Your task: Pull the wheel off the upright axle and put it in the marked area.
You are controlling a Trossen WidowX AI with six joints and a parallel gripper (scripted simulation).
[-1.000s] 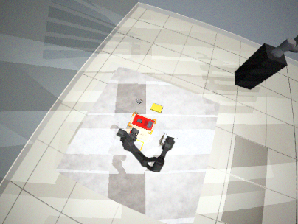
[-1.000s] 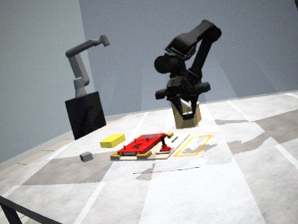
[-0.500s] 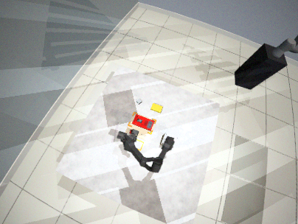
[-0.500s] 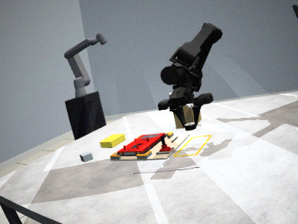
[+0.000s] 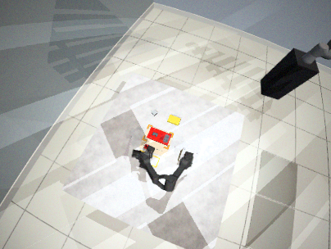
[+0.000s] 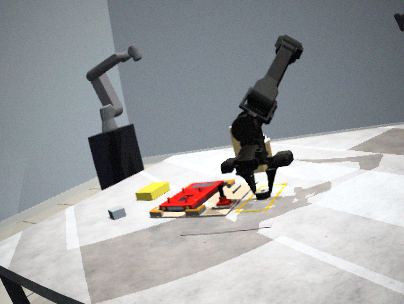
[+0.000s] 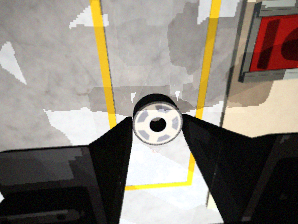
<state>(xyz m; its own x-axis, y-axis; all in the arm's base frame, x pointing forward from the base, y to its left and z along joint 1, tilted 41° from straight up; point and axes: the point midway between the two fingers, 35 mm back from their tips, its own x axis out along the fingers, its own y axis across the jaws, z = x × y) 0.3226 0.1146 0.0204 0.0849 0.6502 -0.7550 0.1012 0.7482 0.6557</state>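
While clamped, wheel (image 7: 156, 125) betw. pincer (image 7: 156, 131) tips.

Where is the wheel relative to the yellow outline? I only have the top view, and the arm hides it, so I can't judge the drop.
Observer: The wrist view shows the wheel clamped between the jaws, above the floor framed by the yellow outline.
Operator: Is it on the table yet?
Observer: From the exterior view the gripper is low inside the outline; whether the wheel touches down, I cannot tell.
Operator: And the axle?
Observer: The exterior view shows it bare on its red base, beside the outline.
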